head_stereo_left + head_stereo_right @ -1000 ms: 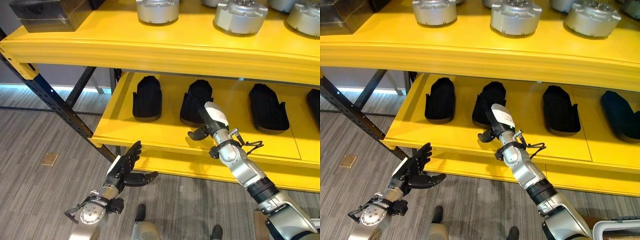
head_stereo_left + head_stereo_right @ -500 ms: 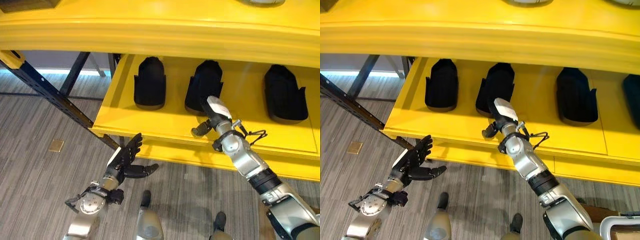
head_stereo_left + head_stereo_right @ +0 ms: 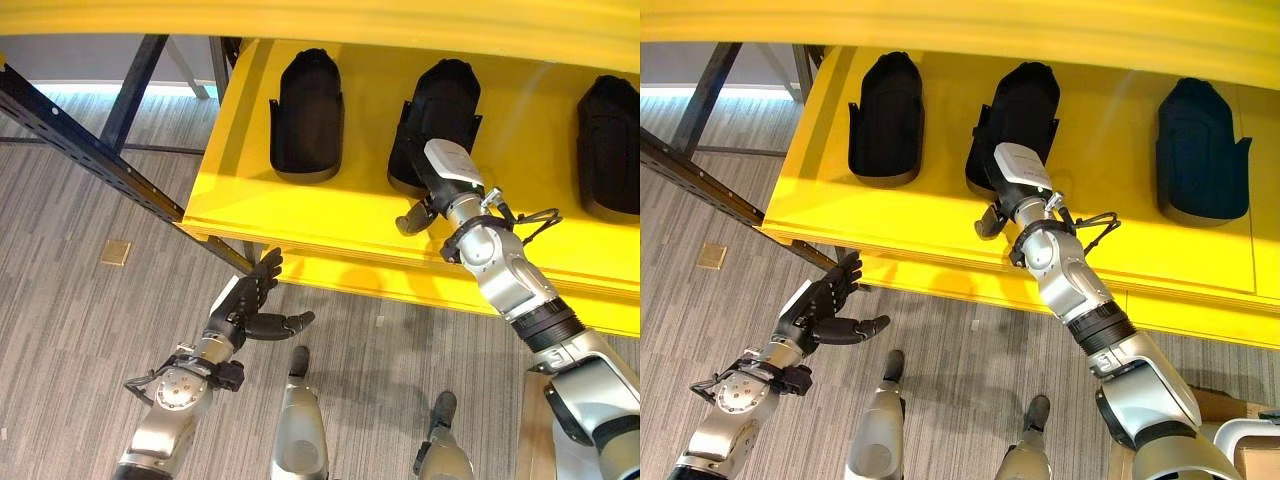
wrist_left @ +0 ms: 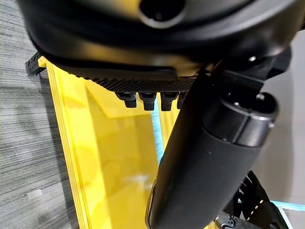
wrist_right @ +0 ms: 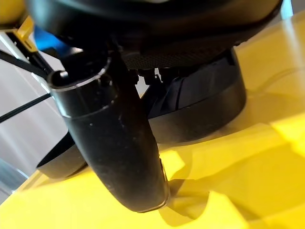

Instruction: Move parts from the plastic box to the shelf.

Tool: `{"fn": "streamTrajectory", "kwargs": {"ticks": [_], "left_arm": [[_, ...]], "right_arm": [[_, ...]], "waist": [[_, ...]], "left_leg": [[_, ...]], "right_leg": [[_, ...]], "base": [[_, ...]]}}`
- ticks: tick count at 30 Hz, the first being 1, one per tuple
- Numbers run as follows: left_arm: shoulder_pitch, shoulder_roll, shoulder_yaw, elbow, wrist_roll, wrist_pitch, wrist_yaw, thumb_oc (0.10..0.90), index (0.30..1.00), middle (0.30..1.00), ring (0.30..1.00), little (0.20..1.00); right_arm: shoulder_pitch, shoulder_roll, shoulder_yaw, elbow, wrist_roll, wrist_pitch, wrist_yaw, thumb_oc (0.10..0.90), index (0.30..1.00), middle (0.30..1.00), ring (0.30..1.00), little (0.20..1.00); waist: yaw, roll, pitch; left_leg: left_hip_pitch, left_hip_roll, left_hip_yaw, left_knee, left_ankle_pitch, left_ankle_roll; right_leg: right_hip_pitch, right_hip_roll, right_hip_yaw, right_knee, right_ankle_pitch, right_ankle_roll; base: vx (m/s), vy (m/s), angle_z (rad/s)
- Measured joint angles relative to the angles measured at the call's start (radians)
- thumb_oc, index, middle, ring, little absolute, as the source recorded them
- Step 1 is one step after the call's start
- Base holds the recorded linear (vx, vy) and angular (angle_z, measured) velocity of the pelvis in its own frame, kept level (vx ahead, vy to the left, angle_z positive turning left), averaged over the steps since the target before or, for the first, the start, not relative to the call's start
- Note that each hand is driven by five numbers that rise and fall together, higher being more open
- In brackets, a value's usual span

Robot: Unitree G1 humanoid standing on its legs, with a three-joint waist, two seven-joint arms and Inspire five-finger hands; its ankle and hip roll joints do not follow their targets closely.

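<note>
While three black parts (image 3: 886, 118) are lying on the yellow shelf (image 3: 940, 215), the nearest (image 3: 1017, 122) just beyond the right hand (image 3: 1018, 185), whose fingers I cannot tell, the left hand (image 3: 820, 310) is hanging spread, empty, below the shelf. Reaching looks under way.

Both eye views look down on the yellow shelf (image 3: 330, 215); wrist views sit close.

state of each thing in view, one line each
left hand: open, fingers spread, holding nothing, below the shelf edge
right hand: open, over the shelf at the middle part
left black part: lying flat on the shelf
middle black part: lying flat on the shelf
right black part: lying flat on the shelf
</note>
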Motion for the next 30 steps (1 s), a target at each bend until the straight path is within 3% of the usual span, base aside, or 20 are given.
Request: {"fn": "streamTrajectory", "kwargs": {"ticks": [14, 30], "left_arm": [[-0.001, 0.002, 0.001, -0.008, 0.0, 0.001, -0.016, 0.9, 1.0, 1.0, 1.0, 1.0], [-0.006, 0.034, 0.005, -0.02, 0.0, 0.012, -0.023, 0.9, 1.0, 1.0, 1.0, 1.0]], "right_arm": [[-0.033, -0.004, 0.003, 0.034, 0.043, 0.01, -0.004, 0.9, 1.0, 1.0, 1.0, 1.0], [-0.038, 0.0, 0.001, 0.043, 0.099, 0.061, -0.013, 0.9, 1.0, 1.0, 1.0, 1.0]], "waist": [[0.002, -0.021, 0.007], [0.008, -0.024, 0.005]], "left_leg": [[-0.032, 0.0, -0.008, 0.05, -0.023, -0.001], [-0.044, 0.0, -0.01, 0.086, -0.037, 0.001]], "right_leg": [[-0.008, 0.002, 0.0, 0.0, 0.005, -0.007], [-0.009, 0.002, 0.005, 0.009, 0.006, -0.008]], "base": [[0.0, -0.008, 0.0], [0.0, 0.0, 0.0]]}}
